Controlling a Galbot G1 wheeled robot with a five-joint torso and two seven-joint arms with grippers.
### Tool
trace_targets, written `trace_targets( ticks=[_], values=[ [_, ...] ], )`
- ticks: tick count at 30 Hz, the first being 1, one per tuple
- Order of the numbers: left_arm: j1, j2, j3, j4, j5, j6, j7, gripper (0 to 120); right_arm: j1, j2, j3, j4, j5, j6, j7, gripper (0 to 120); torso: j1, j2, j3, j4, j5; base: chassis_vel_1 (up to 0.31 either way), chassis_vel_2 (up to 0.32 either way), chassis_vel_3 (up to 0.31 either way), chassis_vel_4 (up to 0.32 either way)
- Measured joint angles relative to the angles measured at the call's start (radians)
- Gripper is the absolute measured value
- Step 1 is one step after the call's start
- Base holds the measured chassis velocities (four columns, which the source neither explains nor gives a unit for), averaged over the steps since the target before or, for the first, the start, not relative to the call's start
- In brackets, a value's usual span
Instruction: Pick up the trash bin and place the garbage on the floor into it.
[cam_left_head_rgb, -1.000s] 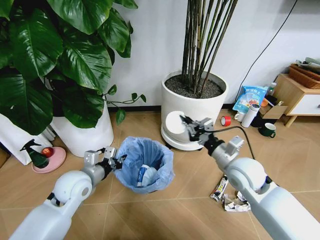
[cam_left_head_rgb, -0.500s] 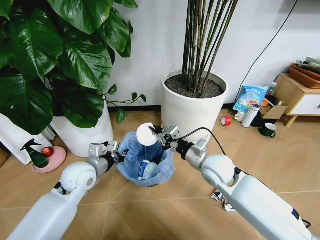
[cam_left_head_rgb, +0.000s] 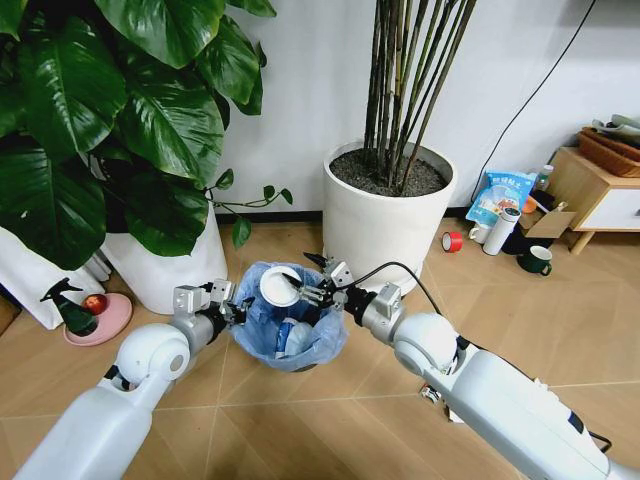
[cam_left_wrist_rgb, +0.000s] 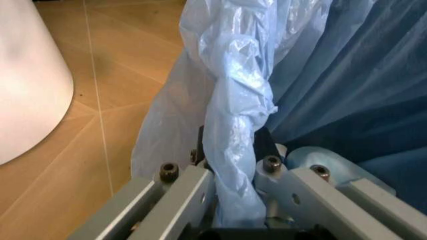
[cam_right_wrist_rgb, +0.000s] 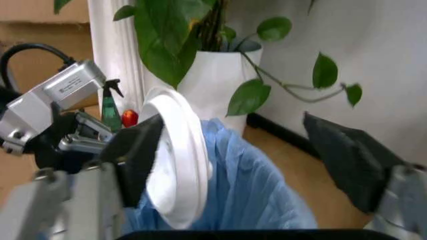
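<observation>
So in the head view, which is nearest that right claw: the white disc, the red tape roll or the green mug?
1. White disc, at the right claw, over the bin.
2. Red tape roll, on the floor to its right.
3. Green mug, farther right, by the cabinet.

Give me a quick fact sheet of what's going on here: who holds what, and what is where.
left end effector: shut on the bag-lined rim of the trash bin
right end effector: open over the bin's mouth, white round disc leaning against one finger
inside the bin: a white-blue small bottle
floor: wooden chevron boards; some litter lies beside the right arm
surroundings: big white plant pot behind the bin; green spray bottle off to the left
</observation>
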Motion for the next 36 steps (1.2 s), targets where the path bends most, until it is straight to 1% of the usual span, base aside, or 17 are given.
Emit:
trace_targets(
  ticks=[2, 4, 5, 9, 11, 12, 13, 15, 20, 25, 27, 28, 29, 30, 33, 34, 36],
  values=[
    [0.001, 0.0, -0.001, -0.001, 0.0, 0.0, 0.001, 0, 0.001, 0.001, -0.002, 0.001, 0.012, -0.006, 0.006, 82, 0.0, 0.0, 0.0, 0.0, 0.0, 0.0, 0.0, 0.0, 0.0],
    [0.008, 0.003, -0.007, -0.005, 0.002, 0.0, 0.005, 0, 0.005, 0.008, -0.009, 0.008, 0.083, -0.041, 0.044, 95, 0.0, 0.0, 0.0, 0.0001, 0.0001, 0.0, 0.0, 0.0, 0.0],
    [0.011, 0.005, -0.009, -0.007, 0.003, 0.0, 0.007, 0, 0.005, 0.009, -0.01, 0.01, 0.099, -0.051, 0.054, 98, 0.0, 0.0, 0.0, 0.0001, 0.0, 0.0, 0.0, 0.0, 0.0],
    [0.016, 0.006, -0.013, -0.011, 0.004, -0.001, 0.011, 0, 0.002, 0.009, -0.01, 0.013, 0.12, -0.066, 0.067, 100, 0.0, 0.0, 0.0, 0.0, 0.0, 0.0, 0.0, 0.0, 0.0],
    [0.021, 0.007, -0.016, -0.013, 0.006, -0.003, 0.014, 0, -0.007, 0.009, -0.01, 0.016, 0.151, -0.089, 0.082, 100, 0.0, 0.0, 0.0, 0.0, 0.0001, 0.0, 0.0, 0.0, 0.0],
    [0.024, 0.007, -0.017, -0.014, 0.007, -0.003, 0.016, 0, -0.014, 0.011, -0.01, 0.023, 0.2, -0.111, 0.106, 100, 0.0, 0.0, 0.0, -0.0001, 0.0, 0.0, 0.0, 0.0, 0.0],
    [0.024, 0.007, -0.017, -0.014, 0.007, -0.003, 0.016, 0, -0.014, 0.011, -0.01, 0.023, 0.2, -0.111, 0.106, 100, 0.0, 0.0, 0.0, -0.0001, 0.0, 0.0, 0.0, 0.0, 0.0],
    [0.028, 0.007, -0.017, -0.017, 0.007, -0.004, 0.018, 0, -0.022, 0.019, -0.01, 0.037, 0.28, -0.146, 0.149, 100, 0.0, 0.0, 0.0, 0.0, 0.0001, 0.0, 0.0, 0.0, 0.0],
    [0.032, 0.007, -0.019, -0.017, 0.01, -0.006, 0.022, 0, -0.03, 0.026, -0.004, 0.044, 0.326, -0.163, 0.179, 100, 0.0, 0.0, 0.0, 0.0, 0.0, 0.0, 0.0, 0.0, 0.0],
    [0.036, 0.007, -0.021, -0.017, 0.014, -0.007, 0.024, 0, -0.043, 0.03, 0.008, 0.043, 0.311, -0.158, 0.187, 100, 0.0, 0.0, 0.0, 0.0001, 0.0, 0.0, 0.0, 0.0, 0.0],
    [0.041, 0.005, -0.025, -0.017, 0.021, -0.013, 0.024, 0, -0.068, 0.029, 0.036, 0.047, 0.271, -0.144, 0.194, 100, 0.0, 0.0, 0.0, 0.0002, 0.0001, 0.0, 0.0, 0.0, 0.0],
    [0.042, 0.004, -0.032, -0.016, 0.027, -0.015, 0.026, 0, -0.091, 0.027, 0.065, 0.057, 0.25, -0.139, 0.209, 100, 0.0, 0.0, 0.0, -0.0001, 0.0, 0.0, 0.0, 0.0, 0.0],
    [0.043, 0.004, -0.036, -0.016, 0.029, -0.017, 0.027, 0, -0.104, 0.025, 0.084, 0.062, 0.241, -0.137, 0.217, 100, 0.0, 0.0, 0.0, 0.0002, 0.0001, 0.0, 0.0, 0.0, 0.0],
    [0.043, 0.004, -0.036, -0.016, 0.029, -0.017, 0.027, 0, -0.104, 0.025, 0.084, 0.062, 0.241, -0.137, 0.217, 100, 0.0, 0.0, 0.0, 0.0002, 0.0001, 0.0, 0.0, 0.0, 0.0],
    [0.051, 0.007, -0.043, -0.015, 0.033, -0.019, 0.031, 0, -0.18, 0.002, 0.198, 0.098, 0.211, -0.13, 0.242, 100, 0.0, 0.0, 0.0, -0.0001, 0.0001, 0.0, 0.0, 0.0, 0.0],
    [0.051, 0.007, -0.043, -0.015, 0.033, -0.019, 0.031, 0, -0.18, 0.002, 0.198, 0.098, 0.211, -0.13, 0.242, 100, 0.0, 0.0, 0.0, -0.0001, 0.0001, 0.0, 0.0, 0.0, 0.0],
    [0.057, 0.005, -0.048, -0.015, 0.035, -0.019, 0.032, 0, -0.225, -0.013, 0.261, 0.118, 0.193, -0.123, 0.256, 100, 0.0, 0.0, 0.0, -0.0001, 0.0001, 0.0, 0.0, 0.0, 0.0]
  ],
)
